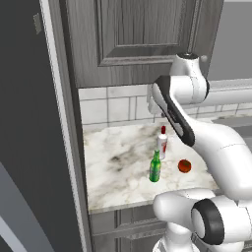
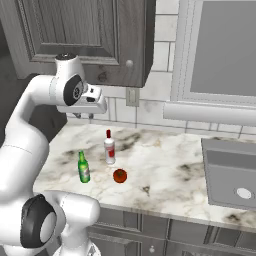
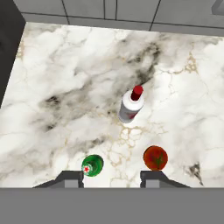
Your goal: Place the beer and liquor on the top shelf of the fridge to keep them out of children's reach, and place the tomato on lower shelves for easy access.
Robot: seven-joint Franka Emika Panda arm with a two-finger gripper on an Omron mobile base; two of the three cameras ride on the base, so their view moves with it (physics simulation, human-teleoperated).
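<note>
Jaws (image 3: 111, 177) part-open, holding nothing, hung high above the tabletop (image 3: 65, 87), pointing straight down; beer (image 3: 92, 165) stood upright directly beneath the left fingertip, its long axis vertical, with tomato (image 3: 155, 157) just beside and liquor (image 3: 130, 105) beyond the beer.

The tall dark-grey fridge (image 1: 29, 128) is cut off by the left and upper edges of the left base view, so its inside cannot be made out. In that view the white arm covers the right part of the white-and-grey marbled tabletop (image 1: 118, 162). The pale label on the slim green glass bottle (image 1: 155, 168) is too small to read (likewise the red one on the whitish red-capped bottle (image 2: 109, 148)). The hand (image 2: 86, 116) is small and partly hidden under the wrist in the right base view, so the jaws' spread cannot be told.
</note>
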